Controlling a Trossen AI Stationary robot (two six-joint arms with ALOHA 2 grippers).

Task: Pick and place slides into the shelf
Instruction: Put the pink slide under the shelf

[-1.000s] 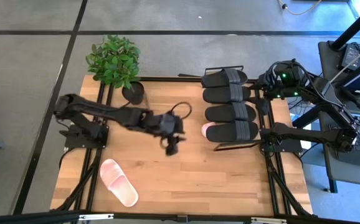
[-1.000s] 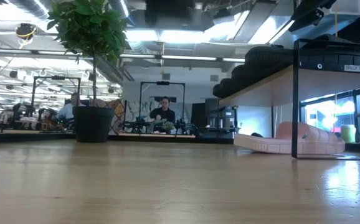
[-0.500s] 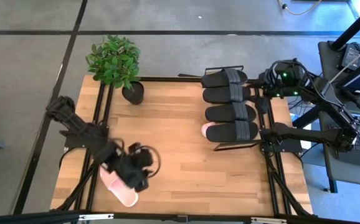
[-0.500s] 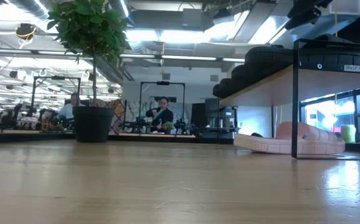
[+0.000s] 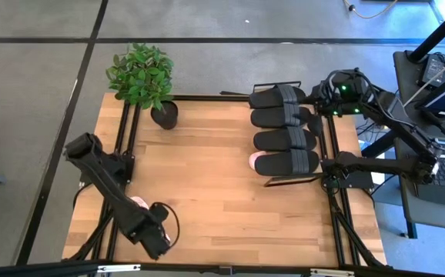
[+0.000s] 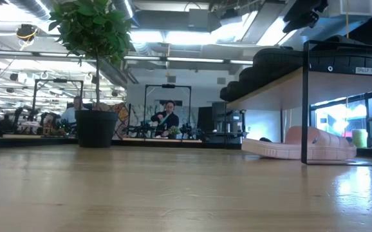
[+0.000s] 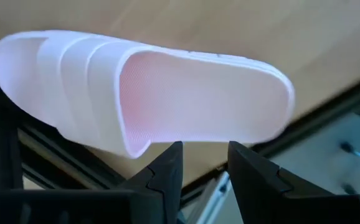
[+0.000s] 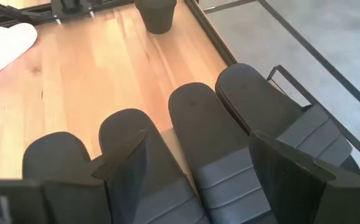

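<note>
Down at the counter's (image 5: 230,192) front-left corner, the left end effector (image 5: 156,245) hangs directly over the loose pale pink slide (image 7: 136,93), which lies on the wood close to the counter's edge. Its wrist view shows the two fingers (image 7: 167,171) set a narrow gap apart just beside the slide's side rim, holding nothing; whether they touch the rim I cannot tell. From above, only a sliver of that slide (image 5: 138,203) shows past the arm.

On the right side of the counter stands the shelf (image 6: 305,84), with four black slides (image 5: 284,129) lying side by side on its board top. A second pink slide (image 6: 302,145) rests on the counter beneath that board, its heel poking out toward the middle.

Above the shelf's far end hovers the right end effector (image 8: 192,180), fingers spread wide and empty over the black slides.

A potted plant (image 5: 142,77) occupies the counter's far-left corner.
</note>
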